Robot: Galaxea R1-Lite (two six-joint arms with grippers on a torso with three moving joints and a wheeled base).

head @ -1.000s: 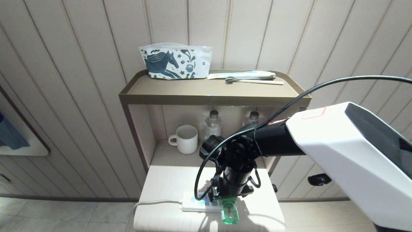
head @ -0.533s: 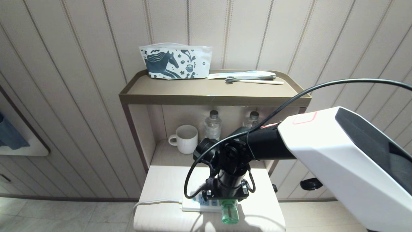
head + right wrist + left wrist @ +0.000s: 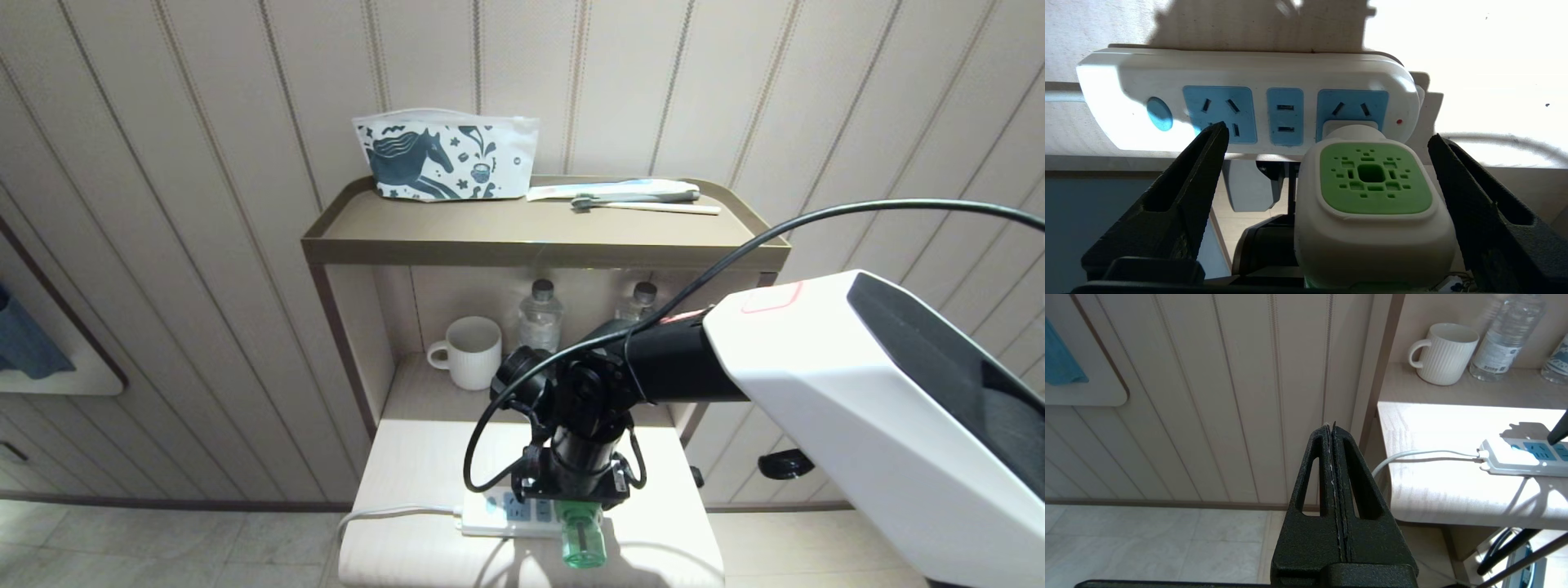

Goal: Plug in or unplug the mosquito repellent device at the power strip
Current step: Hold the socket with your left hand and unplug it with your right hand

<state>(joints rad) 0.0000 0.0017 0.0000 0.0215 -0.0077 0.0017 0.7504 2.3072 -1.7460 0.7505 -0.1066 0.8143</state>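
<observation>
The mosquito repellent device (image 3: 1372, 204), a white head with a green vented face, is plugged into the end socket of the power strip (image 3: 1249, 69). Its green bottle (image 3: 582, 541) hangs over the table's front edge. My right gripper (image 3: 1327, 132) is open, one finger on each side of the device's head, which sits much closer to one finger; no contact shows. In the head view the right gripper (image 3: 575, 492) points down over the power strip (image 3: 498, 516). My left gripper (image 3: 1331, 426) is shut and empty, parked low to the left of the table, with the power strip (image 3: 1515, 457) off to one side.
The strip lies near the front edge of a pale wooden table (image 3: 408, 457), its white cord (image 3: 392, 513) running off to the left. Behind stand a white mug (image 3: 472, 351) and two water bottles (image 3: 540, 314). A patterned pouch (image 3: 445, 157) and toothbrush items rest on the upper shelf.
My right arm has shifted slightly left over the strip and its wrist has rolled. The device stays plugged in; the fingers stay open.
</observation>
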